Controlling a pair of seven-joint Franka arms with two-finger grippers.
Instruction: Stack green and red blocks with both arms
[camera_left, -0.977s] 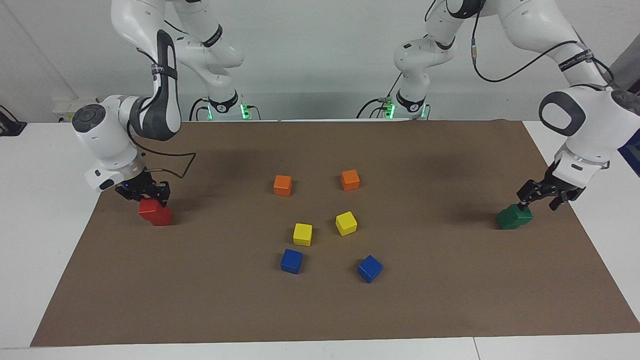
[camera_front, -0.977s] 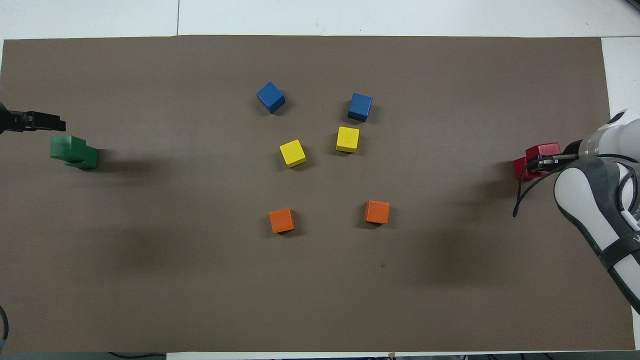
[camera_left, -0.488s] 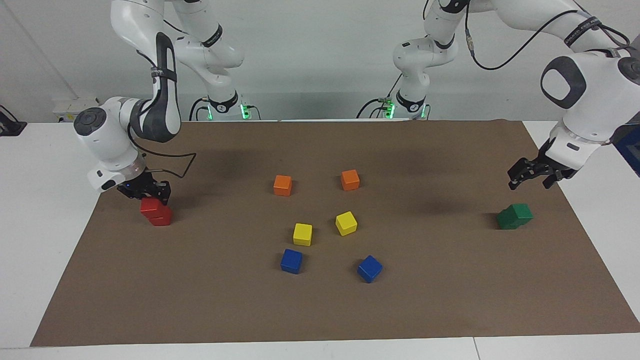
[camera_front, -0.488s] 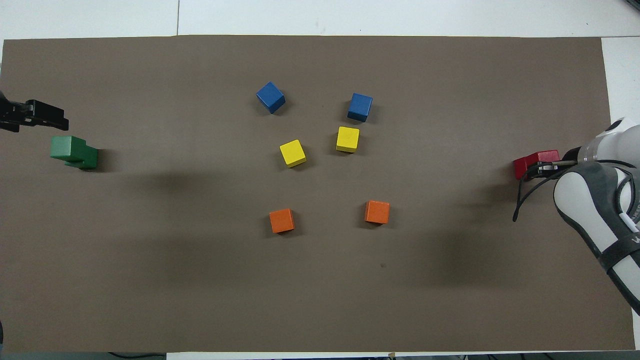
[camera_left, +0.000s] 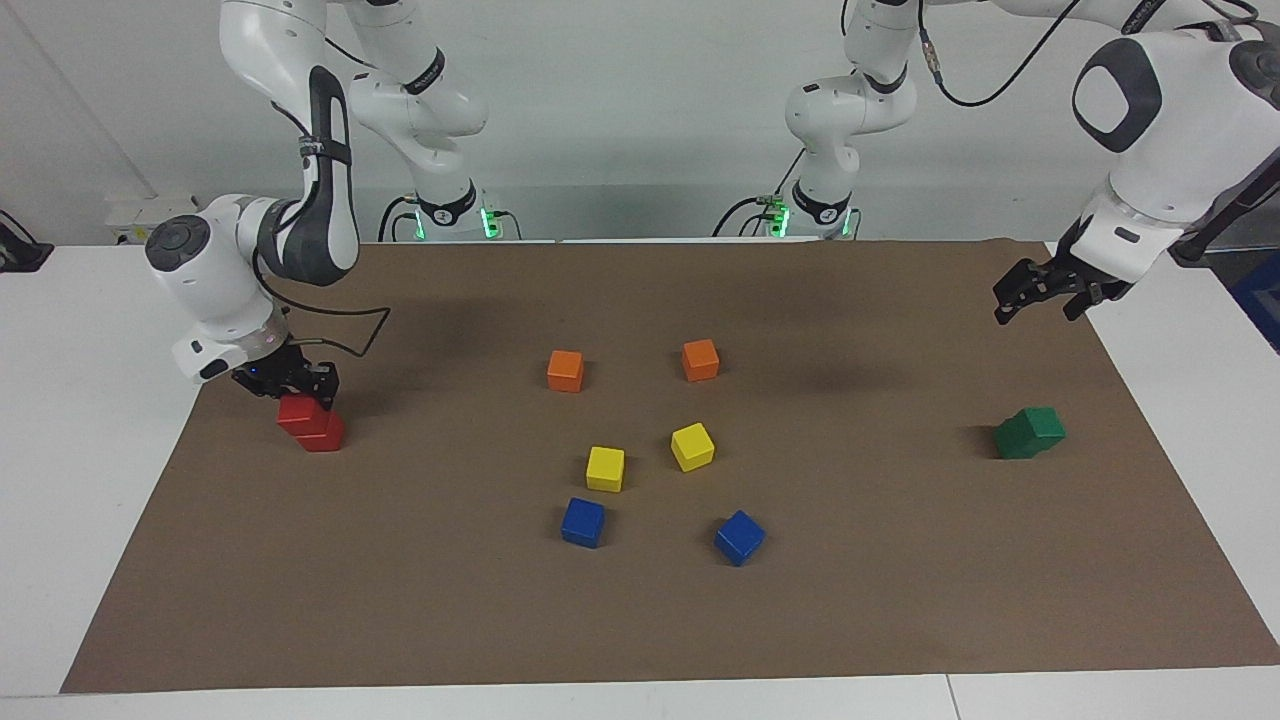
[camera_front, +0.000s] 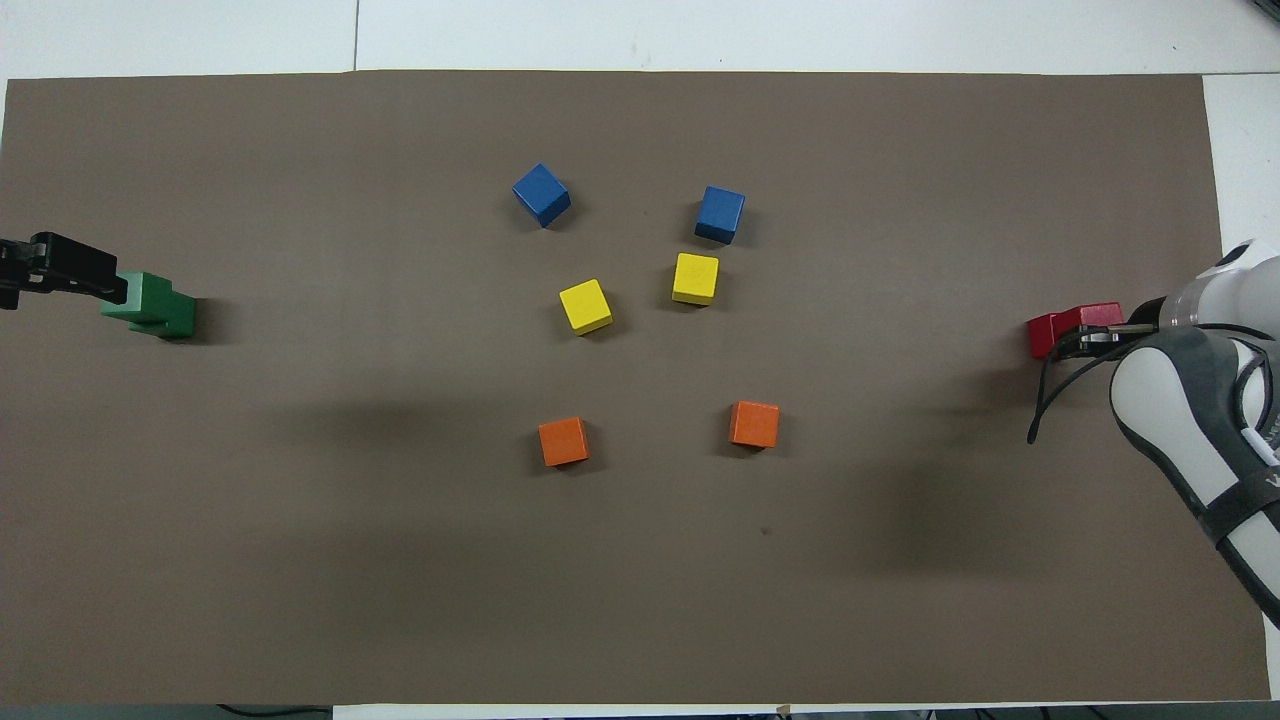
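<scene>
Two red blocks sit stacked near the right arm's end of the mat, the upper red block (camera_left: 297, 411) (camera_front: 1090, 315) slightly askew on the lower red block (camera_left: 325, 436) (camera_front: 1040, 333). My right gripper (camera_left: 298, 390) (camera_front: 1098, 336) is low over them, shut on the upper one. At the left arm's end, the upper green block (camera_left: 1046, 424) (camera_front: 140, 293) rests offset on the lower green block (camera_left: 1012, 441) (camera_front: 180, 320). My left gripper (camera_left: 1038, 302) (camera_front: 72, 275) hangs open, high above the mat and apart from the green stack.
Two orange cubes (camera_left: 565, 370) (camera_left: 700, 359), two yellow cubes (camera_left: 605, 468) (camera_left: 692, 446) and two blue cubes (camera_left: 583, 522) (camera_left: 739, 537) lie spread over the middle of the brown mat (camera_left: 900, 600). White table surrounds the mat.
My left gripper has risen from the green stack and drawn back toward the robots. The right gripper has shifted the upper red block more squarely over the lower one.
</scene>
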